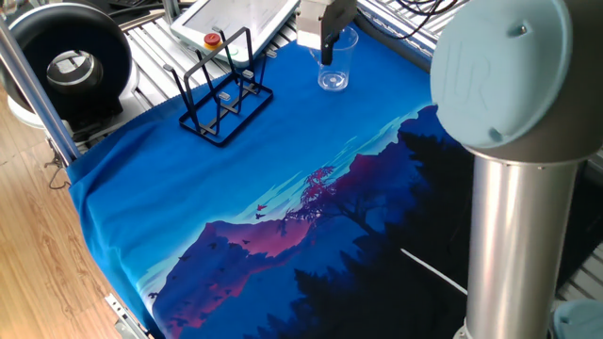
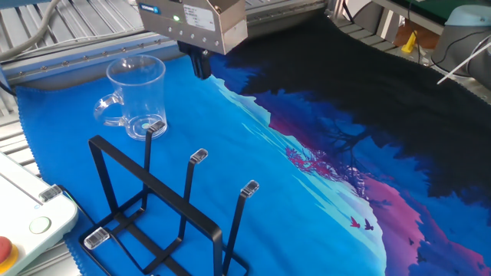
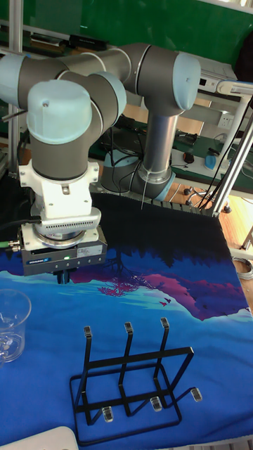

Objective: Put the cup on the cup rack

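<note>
clear handled glass cup (image 2: 136,96) upright on blue cloth (image 2: 291,192), black wire rack (image 2: 157,215) near, fingers (image 2: 201,64) narrow, holding nothing

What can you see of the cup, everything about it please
The cup is clear, colourless glass or plastic with a thick base and a side handle. It stands upright and empty on the blue cloth, beyond the cup rack and apart from it. The gripper hangs beside it, not touching.
</note>
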`<state>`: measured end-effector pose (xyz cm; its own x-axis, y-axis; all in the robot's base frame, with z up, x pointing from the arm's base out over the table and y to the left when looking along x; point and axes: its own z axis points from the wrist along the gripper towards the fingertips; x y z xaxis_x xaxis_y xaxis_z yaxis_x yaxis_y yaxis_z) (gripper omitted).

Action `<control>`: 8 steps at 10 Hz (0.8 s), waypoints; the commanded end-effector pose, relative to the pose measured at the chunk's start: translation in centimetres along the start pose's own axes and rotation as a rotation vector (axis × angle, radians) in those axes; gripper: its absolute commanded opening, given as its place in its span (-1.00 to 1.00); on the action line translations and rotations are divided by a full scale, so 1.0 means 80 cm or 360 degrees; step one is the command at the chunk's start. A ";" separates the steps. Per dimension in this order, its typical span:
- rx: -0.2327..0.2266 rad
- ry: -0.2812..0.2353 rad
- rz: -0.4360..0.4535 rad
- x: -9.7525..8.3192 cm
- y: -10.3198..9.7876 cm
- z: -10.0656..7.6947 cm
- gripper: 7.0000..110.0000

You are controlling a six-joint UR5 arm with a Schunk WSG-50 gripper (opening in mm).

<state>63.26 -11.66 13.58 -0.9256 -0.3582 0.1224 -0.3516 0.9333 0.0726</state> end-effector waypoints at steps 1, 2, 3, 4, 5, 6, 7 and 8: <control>0.0170 -0.0027 -0.0040 -0.026 -0.067 -0.037 -1.00; 0.0217 -0.0075 -0.0066 -0.047 -0.096 -0.049 -1.00; 0.0215 -0.0117 -0.0092 -0.066 -0.116 -0.055 -1.00; 0.0258 -0.0176 -0.0087 -0.081 -0.139 -0.054 -1.00; 0.0348 -0.0217 -0.0060 -0.090 -0.160 -0.052 -1.00; 0.0410 -0.0217 -0.0070 -0.092 -0.172 -0.052 -1.00; 0.0353 -0.0207 -0.0066 -0.090 -0.159 -0.049 -1.00; 0.0140 -0.0119 -0.0023 -0.072 -0.117 -0.042 -1.00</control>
<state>73.04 -19.64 15.54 -0.9182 -0.3950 0.0308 -0.3961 0.9131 -0.0964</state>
